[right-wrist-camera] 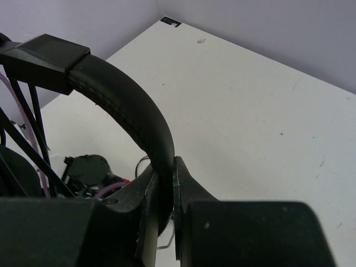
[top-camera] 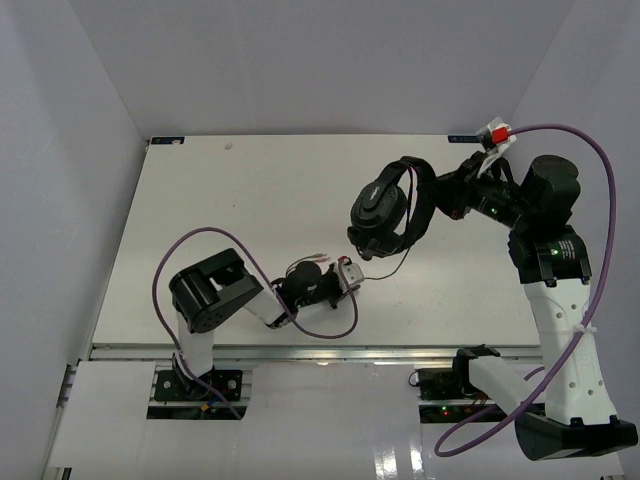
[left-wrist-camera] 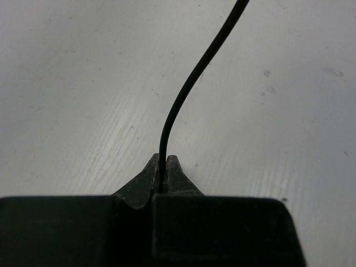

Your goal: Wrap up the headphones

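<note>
Between the pressed-together tips of the left claw [left-wrist-camera: 162,162], low over the table [left-wrist-camera: 67,83], the thin black cord [left-wrist-camera: 192,83] is pinched, and from that grip it is seen running up and away toward the headphones [top-camera: 385,205]. Farther out from that claw and raised well above the table, the right claw [right-wrist-camera: 164,181] is clenched on the arched headband [right-wrist-camera: 125,100]. The earcups [top-camera: 378,210] are carried just beyond the right claw, on the side facing the left claw.
</note>
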